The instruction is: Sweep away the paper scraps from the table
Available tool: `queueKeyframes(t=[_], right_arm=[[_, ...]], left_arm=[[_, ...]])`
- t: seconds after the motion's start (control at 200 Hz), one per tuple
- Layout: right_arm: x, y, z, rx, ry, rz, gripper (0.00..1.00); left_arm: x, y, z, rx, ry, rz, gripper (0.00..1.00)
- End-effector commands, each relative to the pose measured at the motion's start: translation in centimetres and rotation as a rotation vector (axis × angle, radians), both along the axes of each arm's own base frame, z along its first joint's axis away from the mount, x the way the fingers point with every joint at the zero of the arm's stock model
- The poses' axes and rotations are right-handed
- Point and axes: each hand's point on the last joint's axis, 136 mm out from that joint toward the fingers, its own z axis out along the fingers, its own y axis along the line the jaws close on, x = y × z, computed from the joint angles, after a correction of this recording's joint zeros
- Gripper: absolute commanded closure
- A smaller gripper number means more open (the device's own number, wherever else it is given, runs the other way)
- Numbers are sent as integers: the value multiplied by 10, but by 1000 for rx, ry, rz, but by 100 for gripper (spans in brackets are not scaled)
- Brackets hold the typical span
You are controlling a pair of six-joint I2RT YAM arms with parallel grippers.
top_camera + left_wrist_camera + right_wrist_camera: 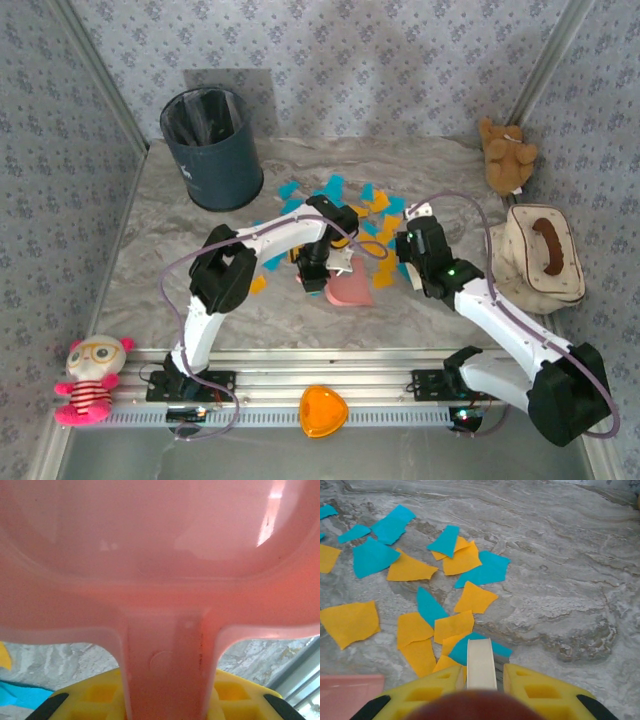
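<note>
Pink dustpan (160,555), its handle clamped by the left gripper (167,692). Cream handle (481,660), clasped between the fingers of the right gripper (481,680). Cyan and orange paper scraps (452,625) are scattered mid-table (560,580), just beyond both grippers.

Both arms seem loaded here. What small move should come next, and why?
Probably the right gripper, shut on a white tool handle, should drag it leftwards through the paper scraps toward the pink dustpan. The scraps lie on the table just ahead of the tool, and the left gripper holds the dustpan's handle beside them.
</note>
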Motion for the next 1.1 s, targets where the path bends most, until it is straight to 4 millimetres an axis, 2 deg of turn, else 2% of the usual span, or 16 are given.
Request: queueKeyframes(t=[0.0, 0.425, 0.81, 1.094], right_arm=[[-2, 18, 3, 86, 18, 28, 100], [-5, 45, 13, 216, 16, 83, 100], [-10, 64, 34, 317, -5, 155, 100], [-19, 68, 58, 364, -42, 200, 100]], left_arm=[[6, -1, -3, 30, -30, 17, 100], [14, -5, -6, 33, -56, 32, 100], [14, -6, -8, 31, -57, 35, 100], [15, 2, -10, 26, -71, 65, 100]])
